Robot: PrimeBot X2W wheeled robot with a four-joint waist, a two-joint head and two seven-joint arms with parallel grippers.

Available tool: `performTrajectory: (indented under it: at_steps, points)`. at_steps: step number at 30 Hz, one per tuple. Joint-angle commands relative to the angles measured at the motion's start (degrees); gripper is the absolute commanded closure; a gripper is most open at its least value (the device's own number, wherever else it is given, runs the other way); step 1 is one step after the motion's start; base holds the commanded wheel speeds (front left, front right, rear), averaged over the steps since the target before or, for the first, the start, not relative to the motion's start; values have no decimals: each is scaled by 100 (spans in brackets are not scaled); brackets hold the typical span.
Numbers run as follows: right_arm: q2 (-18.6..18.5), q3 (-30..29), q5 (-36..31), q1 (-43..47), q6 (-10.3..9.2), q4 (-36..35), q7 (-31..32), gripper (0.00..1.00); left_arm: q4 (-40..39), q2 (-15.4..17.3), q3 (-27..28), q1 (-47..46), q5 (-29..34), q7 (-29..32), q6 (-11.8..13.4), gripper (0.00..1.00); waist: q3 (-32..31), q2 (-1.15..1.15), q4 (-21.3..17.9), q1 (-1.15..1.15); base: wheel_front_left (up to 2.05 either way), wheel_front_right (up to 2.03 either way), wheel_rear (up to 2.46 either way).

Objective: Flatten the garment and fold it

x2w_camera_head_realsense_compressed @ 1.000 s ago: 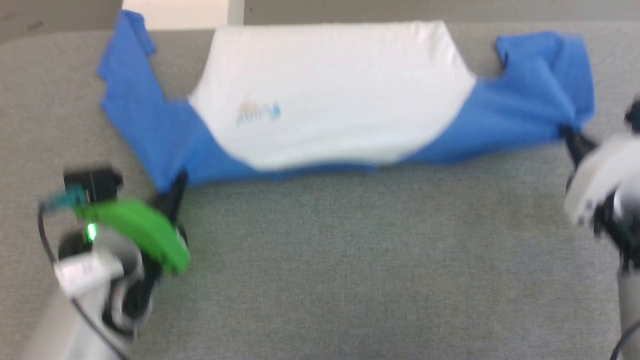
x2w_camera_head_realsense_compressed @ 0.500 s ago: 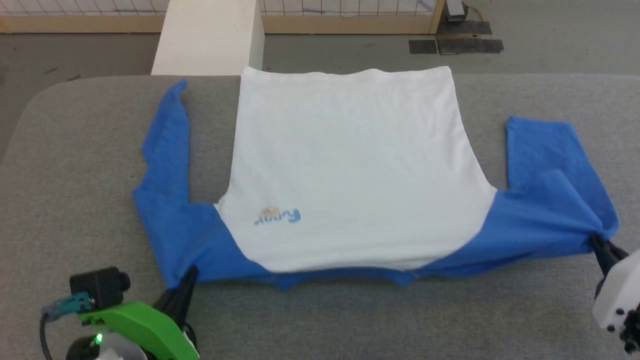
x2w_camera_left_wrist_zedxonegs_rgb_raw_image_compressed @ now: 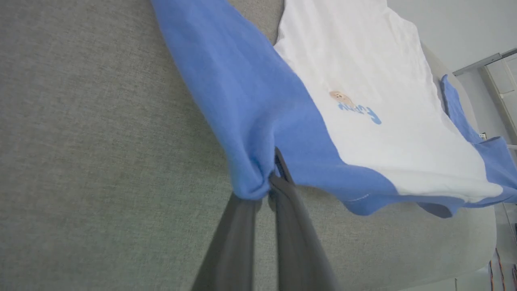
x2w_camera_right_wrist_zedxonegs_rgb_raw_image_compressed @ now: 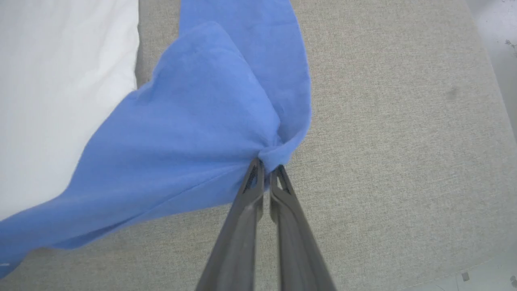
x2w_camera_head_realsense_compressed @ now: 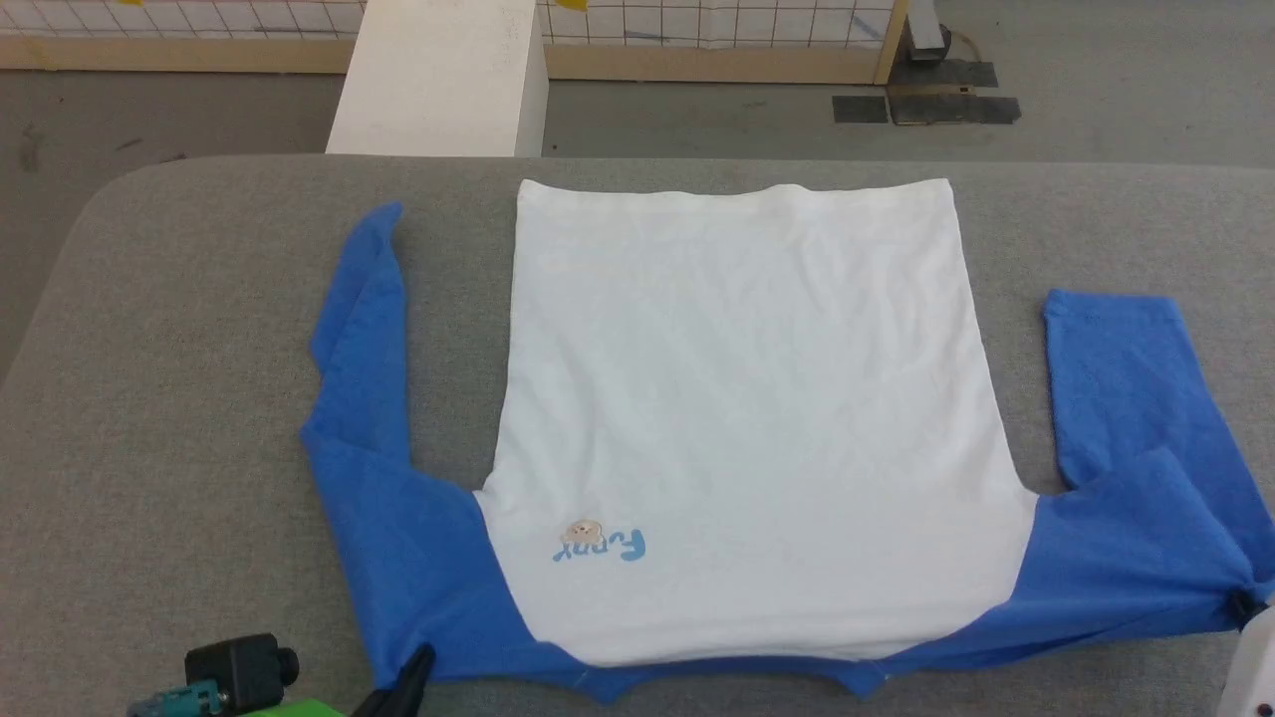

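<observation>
Left gripper (x2w_camera_left_wrist_zedxonegs_rgb_raw_image_compressed: 271, 182) is pressed together on a bunched blue corner of the garment (x2w_camera_head_realsense_compressed: 737, 398). Right gripper (x2w_camera_right_wrist_zedxonegs_rgb_raw_image_compressed: 264, 167) pinches the opposite blue corner. Beyond both fingertips, the white body lies flat on the grey table (x2w_camera_head_realsense_compressed: 179, 329).

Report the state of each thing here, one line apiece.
garment: spread on table, print up, white body flat.
left gripper: shut on garment, pinching blue cloth.
right gripper: shut on garment, pinching blue cloth.
left-side sleeve: bunched narrow.
right-side sleeve: flatter, creased near its base.
</observation>
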Motion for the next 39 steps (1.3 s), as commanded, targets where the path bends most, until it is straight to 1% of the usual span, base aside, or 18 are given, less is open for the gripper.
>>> performTrajectory:
  at_steps: [1, 4, 9, 13, 16, 17, 18, 19, 24, 28, 32, 36, 38, 39]
  points:
    - [-37, 25, -77, 22, -12, 119, -126, 100, 187, 19, 31, -18, 54, -79, -23, 100, 14, 0, 12, 1, 0, 0, 0]
    - [-27, 246, -106, -25, -12, 503, -417, 100, 626, -45, -137, -235, 224, -181, -136, 100, 34, 0, 26, 1, 0, 0, 0]
    - [-17, 596, -174, -180, -12, 1306, -1066, 100, 1349, -286, -369, -722, 377, -399, -382, 100, 91, 0, 14, 1, 0, 0, 0]
    - [-13, 706, -185, -308, -12, 1825, -1496, 100, 1724, -441, -496, -1012, 510, -542, -451, 100, 124, 0, 2, 1, 0, 0, 0]
    - [-12, 745, -182, -331, -12, 2088, -1646, 100, 1953, -484, -548, -1099, 557, -603, -495, 100, 121, 0, -10, 1, 0, 0, 0]
    - [-12, 741, -174, -337, -12, 2180, -1732, 100, 2032, -494, -563, -1113, 579, -637, -503, 20, 109, 0, -15, 1, 0, 0, 0]
    - [-12, 742, -167, -333, -12, 2215, -1768, 83, 2066, -498, -567, -1110, 584, -655, -510, 0, 99, 0, -18, 1, 0, 0, 0]
    - [-12, 758, -158, -310, -12, 2241, -1838, 0, 2118, -503, -564, -1086, 577, -684, -517, 0, 68, 0, -19, 1, 0, 0, 0]
    - [-11, 529, -14, -124, -12, 2008, -2221, 0, 1976, -455, -424, -855, 517, -841, -459, 0, -89, 0, 20, 1, 0, 0, 0]
    - [-11, 257, 105, 171, -12, 1623, -2609, 0, 1587, -301, -245, -562, 506, -938, -332, 0, -175, 0, 70, 1, 0, 0, 0]
    - [-11, 109, 166, 446, -12, 1266, -3179, 0, 1155, -81, -41, -350, 605, -1037, -162, 0, -208, 0, 94, 1, 0, 0, 0]
    - [-11, 286, 119, 547, -12, 970, -3851, 0, 894, 66, 193, -351, 774, -1320, -70, 0, -188, 0, 37, 1, 0, 0, 0]
    - [-11, 540, 62, 512, -12, 865, -4280, 0, 874, 155, 296, -481, 973, -1558, -46, 0, -138, 0, -25, 1, 0, 0, 0]
    - [-11, 659, 54, 462, -12, 840, -4487, 0, 882, 180, 334, -593, 1052, -1688, -75, 0, -99, 0, -60, 1, 0, 0, 0]
